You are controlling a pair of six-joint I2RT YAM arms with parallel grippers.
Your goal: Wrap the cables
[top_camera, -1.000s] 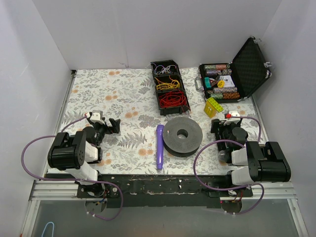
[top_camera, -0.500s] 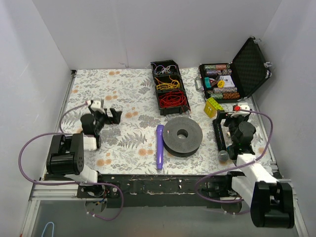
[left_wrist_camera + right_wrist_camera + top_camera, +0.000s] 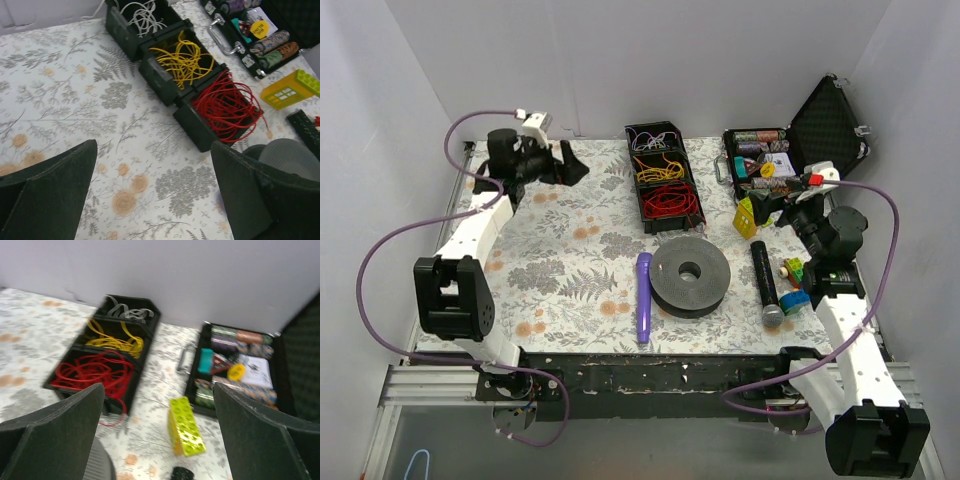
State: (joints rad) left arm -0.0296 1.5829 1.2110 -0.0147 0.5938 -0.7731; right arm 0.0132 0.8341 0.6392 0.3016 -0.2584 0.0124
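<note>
Floral bench (image 3: 570, 260) carries a black tray (image 3: 672, 226) lying lengthwise far-to-near, its cables (image 3: 670, 200) (red, yellow, pale) loose in separate compartments. Spread wide, the left hand (image 3: 570, 162) hangs to its left and the right hand (image 3: 766, 207), also spread, to its right — about equally near, neither touching.

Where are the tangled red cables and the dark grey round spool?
tangled red cables (image 3: 225, 107), left wrist view, middle of tangle.
dark grey round spool (image 3: 713, 271), top external view, flat top face.
</note>
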